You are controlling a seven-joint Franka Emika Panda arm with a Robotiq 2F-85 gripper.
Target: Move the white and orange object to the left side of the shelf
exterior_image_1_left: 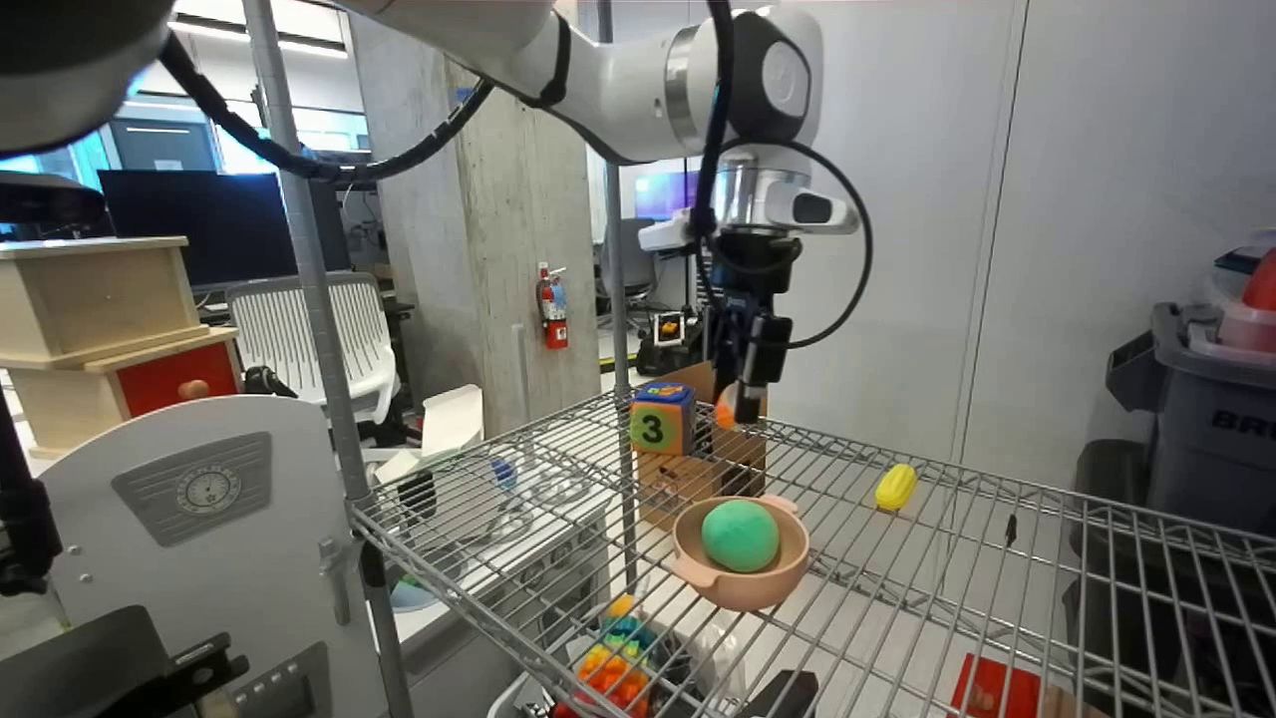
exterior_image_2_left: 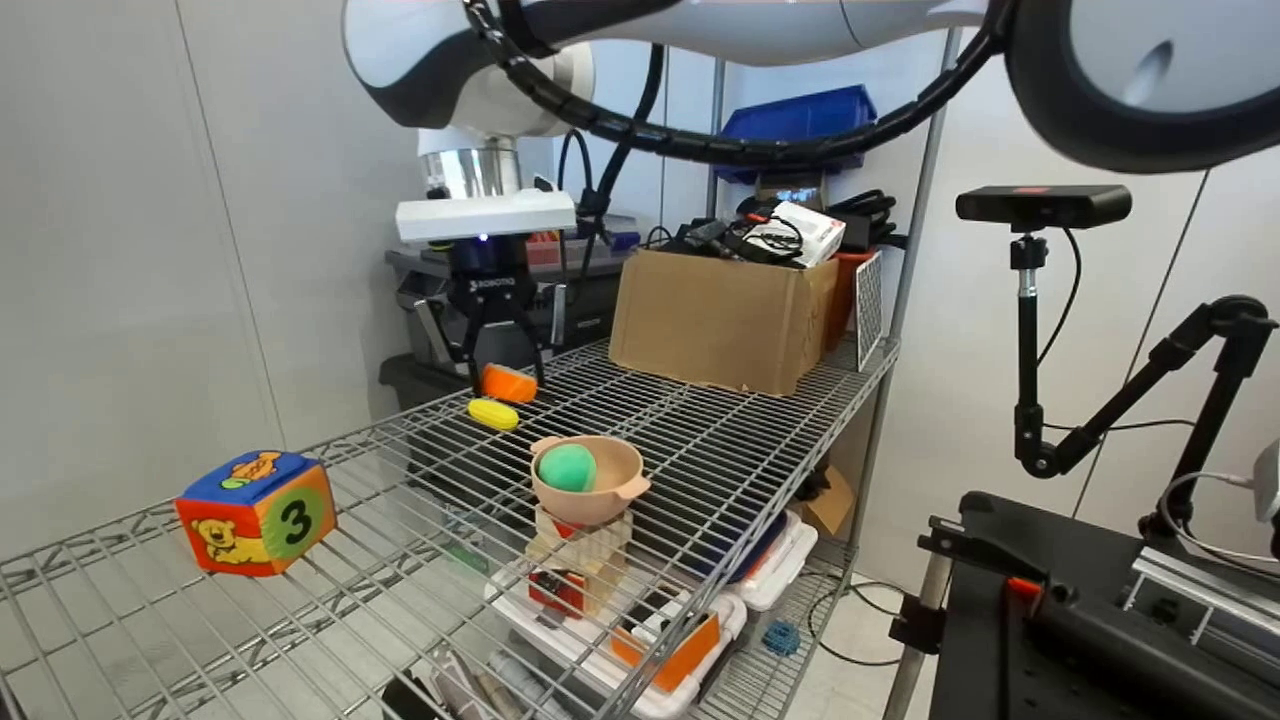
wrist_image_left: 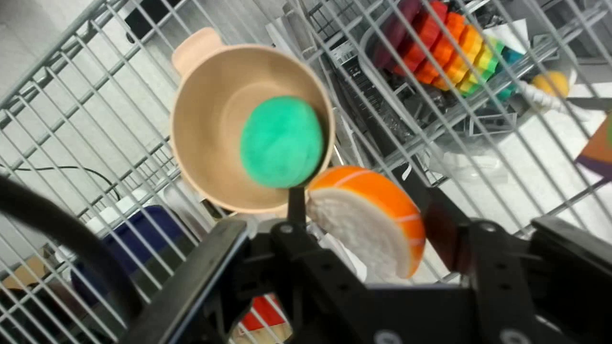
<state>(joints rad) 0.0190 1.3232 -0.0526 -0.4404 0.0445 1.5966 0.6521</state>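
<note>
One aloft, others resting

Above the wire-shelf bench, the hand is narrowed onto its load. There, a bowl probably keeps the green ball from rolling. The white and orange object hangs pinched in that hand over the bench, likely held up to clear the bowl when moved left. In an exterior view the fingers mask most of it; its height is unclear.

White arm, silver wrist collar, segmented black cable, ROBOTIQ lettering.
</note>
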